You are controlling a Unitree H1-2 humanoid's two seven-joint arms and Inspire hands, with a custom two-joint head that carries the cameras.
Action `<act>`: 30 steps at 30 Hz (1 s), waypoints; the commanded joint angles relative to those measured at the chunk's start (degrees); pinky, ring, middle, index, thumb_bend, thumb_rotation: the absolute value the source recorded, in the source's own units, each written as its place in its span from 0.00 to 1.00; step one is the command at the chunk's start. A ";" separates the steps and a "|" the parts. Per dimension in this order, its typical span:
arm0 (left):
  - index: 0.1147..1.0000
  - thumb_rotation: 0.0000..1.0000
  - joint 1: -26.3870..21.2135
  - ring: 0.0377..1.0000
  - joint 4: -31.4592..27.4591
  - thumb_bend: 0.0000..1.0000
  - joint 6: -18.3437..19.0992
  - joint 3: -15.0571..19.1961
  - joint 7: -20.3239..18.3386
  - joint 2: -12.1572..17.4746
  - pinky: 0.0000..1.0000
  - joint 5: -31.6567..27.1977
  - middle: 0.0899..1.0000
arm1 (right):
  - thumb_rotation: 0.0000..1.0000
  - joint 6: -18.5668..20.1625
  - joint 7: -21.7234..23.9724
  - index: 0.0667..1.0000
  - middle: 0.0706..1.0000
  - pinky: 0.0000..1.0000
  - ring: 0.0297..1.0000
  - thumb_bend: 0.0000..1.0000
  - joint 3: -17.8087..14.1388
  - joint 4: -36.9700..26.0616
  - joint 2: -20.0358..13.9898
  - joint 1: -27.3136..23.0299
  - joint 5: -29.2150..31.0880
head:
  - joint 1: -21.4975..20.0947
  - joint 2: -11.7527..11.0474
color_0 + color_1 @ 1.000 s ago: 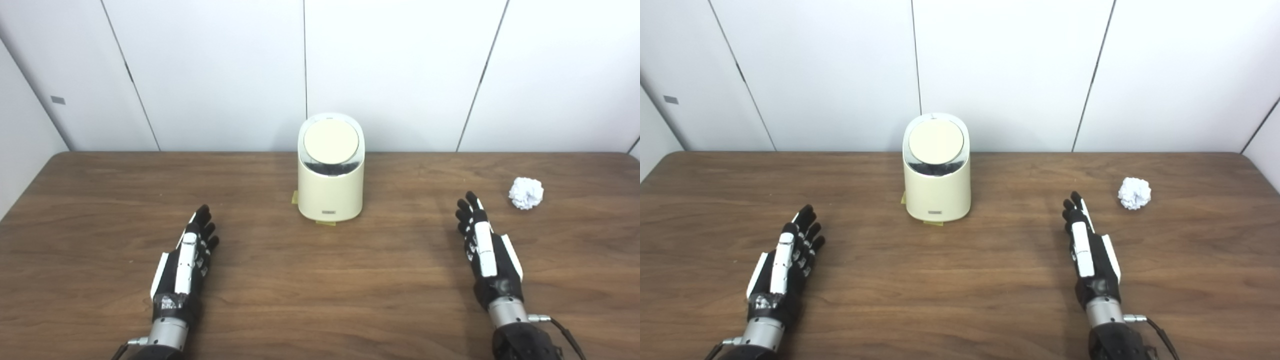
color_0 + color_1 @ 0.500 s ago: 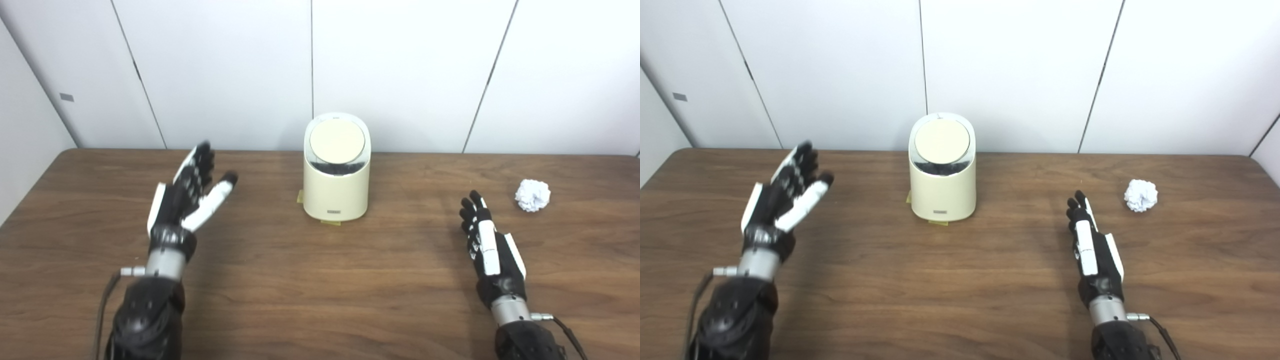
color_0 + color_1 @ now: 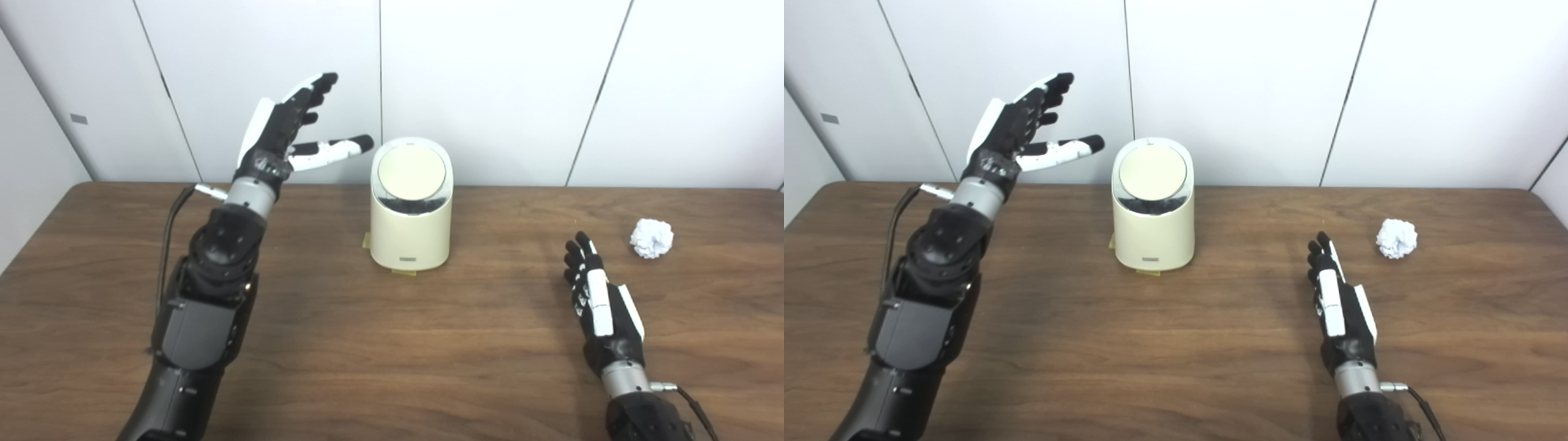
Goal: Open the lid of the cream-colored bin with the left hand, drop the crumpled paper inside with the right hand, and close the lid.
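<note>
- Left hand (image 3: 278,131): raised above the surface, fingers spread apart and holding nothing; thumb pointing right toward the bin. It hangs up and to the left of the lid, near but not touching.
- Cream-colored bin (image 3: 410,229): upright at the middle of the surface (image 3: 392,343), near the back wall. Its round lid (image 3: 411,173) is tilted toward the camera and appears closed. The lid lies to the right of, and somewhat below, the left hand, so the coming reach would run rightward and down. The left hand is the nearer of the two to the lid.
- Right hand (image 3: 603,312): low over the surface, well to the right of the bin, fingers extended and slightly apart, empty.
- Crumpled paper (image 3: 652,238): on the surface at far right, ahead and to the right of the right hand, apart from it; that hand is much the nearer.
</note>
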 commanded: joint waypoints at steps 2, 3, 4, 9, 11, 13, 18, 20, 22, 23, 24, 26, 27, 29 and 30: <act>0.94 0.17 -7.38 0.90 2.63 0.87 -0.78 -2.88 -0.93 2.12 0.83 5.57 0.92 | 1.00 0.15 -0.08 1.00 0.98 1.00 0.97 0.60 0.87 -1.95 -0.06 -0.66 -1.58 | -0.06 0.18; 0.95 0.15 -8.47 0.91 3.91 0.87 -1.02 -4.12 -1.42 2.41 0.83 7.16 0.93 | 1.00 0.33 -0.25 1.00 0.98 1.00 0.97 0.60 1.04 -2.17 -0.07 -0.60 -2.02 | -0.12 0.17; 0.95 0.13 -9.31 0.92 5.06 0.88 -1.47 -5.12 -1.73 2.68 0.82 8.45 0.93 | 1.00 0.44 -0.44 1.00 0.97 0.99 0.97 0.59 1.19 -2.30 -0.02 -0.57 -2.43 | -0.26 0.15; 0.94 0.09 -12.50 0.90 11.24 0.91 -4.53 -9.31 -2.05 3.38 0.77 13.78 0.93 | 1.00 1.18 -0.78 1.00 0.97 0.99 0.97 0.59 1.39 -3.01 0.36 -0.51 -2.83 | -0.70 0.07; 0.94 0.08 -13.65 0.91 13.89 0.91 -6.62 -10.61 -1.50 3.55 0.79 15.77 0.94 | 1.00 1.29 -0.78 1.00 0.97 0.99 0.97 0.59 1.43 -3.34 0.56 -0.51 -2.60 | -0.77 0.02; 0.93 0.07 -14.74 0.89 16.23 0.93 -9.19 -11.88 -0.36 3.69 0.77 18.01 0.92 | 1.00 1.33 -0.83 1.00 0.97 0.99 0.97 0.59 1.54 -3.50 0.70 -0.53 -2.75 | -1.03 0.07; 0.92 0.08 -16.66 0.86 18.35 0.93 -12.27 -14.18 -0.96 4.23 0.74 22.97 0.91 | 1.00 1.56 -1.18 1.00 0.97 0.98 0.96 0.55 1.70 -3.60 1.07 -0.67 -3.37 | -0.86 0.26; 0.92 0.11 -17.38 0.88 18.86 0.93 -13.10 -15.52 -1.62 4.66 0.77 25.37 0.91 | 1.00 1.41 -1.25 1.00 0.97 0.98 0.96 0.56 1.67 -3.39 1.18 -0.70 -3.40 | -0.96 0.16; 0.92 0.12 -17.68 0.88 19.22 0.93 -13.61 -15.98 -1.88 4.76 0.79 26.61 0.91 | 0.99 1.30 -1.31 1.00 0.97 0.98 0.96 0.58 1.72 -3.30 1.25 -0.71 -3.40 | -1.01 0.15; 0.92 0.12 -17.85 0.88 19.43 0.93 -13.88 -16.14 -2.09 4.64 0.80 27.00 0.91 | 0.99 1.31 -1.35 1.00 0.97 0.98 0.96 0.58 1.80 -3.35 1.24 -0.75 -3.54 | -1.14 0.17; 0.92 0.13 -17.96 0.88 19.59 0.94 -14.09 -16.17 -2.28 4.50 0.80 27.26 0.91 | 1.00 1.34 -1.43 1.00 0.97 0.98 0.96 0.58 1.86 -3.36 1.24 -0.80 -3.69 | -1.18 0.21; 0.92 0.14 -18.12 0.88 19.93 0.94 -14.62 -16.10 -2.55 4.18 0.78 27.60 0.91 | 1.00 1.27 -1.60 1.00 0.97 0.98 0.96 0.57 1.94 -3.34 1.29 -0.92 -3.79 | -1.17 0.17; 0.92 0.14 -18.18 0.88 20.10 0.95 -14.86 -16.01 -2.68 3.96 0.79 27.77 0.91 | 1.00 1.20 -1.73 1.00 0.97 0.98 0.96 0.57 1.94 -3.26 1.36 -1.01 -3.78 | -1.25 0.18; 0.92 0.15 -18.28 0.88 20.37 0.95 -15.16 -15.83 -2.87 3.59 0.79 27.99 0.91 | 1.00 1.16 -1.91 1.00 0.97 0.98 0.96 0.58 1.99 -3.19 1.42 -1.13 -3.92 | -1.34 0.23; 0.92 0.16 -18.30 0.88 20.43 0.95 -15.20 -15.76 -2.93 3.45 0.78 28.05 0.91 | 1.00 1.18 -1.97 1.00 0.97 0.98 0.96 0.58 2.03 -3.19 1.40 -1.16 -4.03 | -1.34 0.23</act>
